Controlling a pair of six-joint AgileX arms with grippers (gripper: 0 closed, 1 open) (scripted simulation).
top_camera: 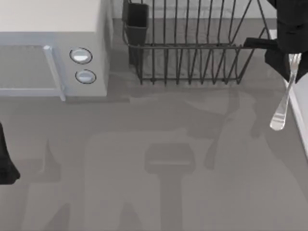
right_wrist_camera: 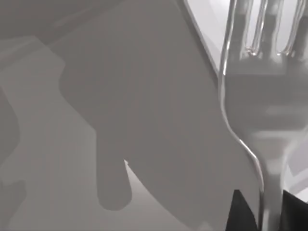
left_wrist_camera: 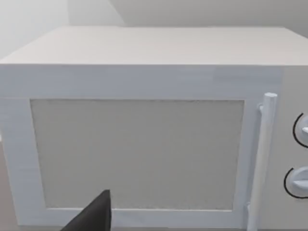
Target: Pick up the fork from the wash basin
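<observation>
The shiny silver fork (top_camera: 285, 98) hangs in the air at the right edge of the table, just in front of the dish rack's right end. My right gripper (top_camera: 291, 61) is shut on its upper part. In the right wrist view the fork (right_wrist_camera: 255, 96) is close up, tines pointing away, its slim neck pinched between the two dark fingers (right_wrist_camera: 240, 214). The pale rim of the wash basin (top_camera: 302, 115) runs along the right edge beside the fork, and a pale strip of the wash basin (right_wrist_camera: 204, 19) lies behind the tines. My left arm (top_camera: 6, 166) is parked at the left edge.
A dark wire dish rack (top_camera: 192, 48) with a dark cutlery cup (top_camera: 137, 21) stands at the back. A white microwave (top_camera: 53, 48) sits at the back left, and the left wrist view faces the microwave door (left_wrist_camera: 137, 154). Grey countertop (top_camera: 154, 168) spreads across the front.
</observation>
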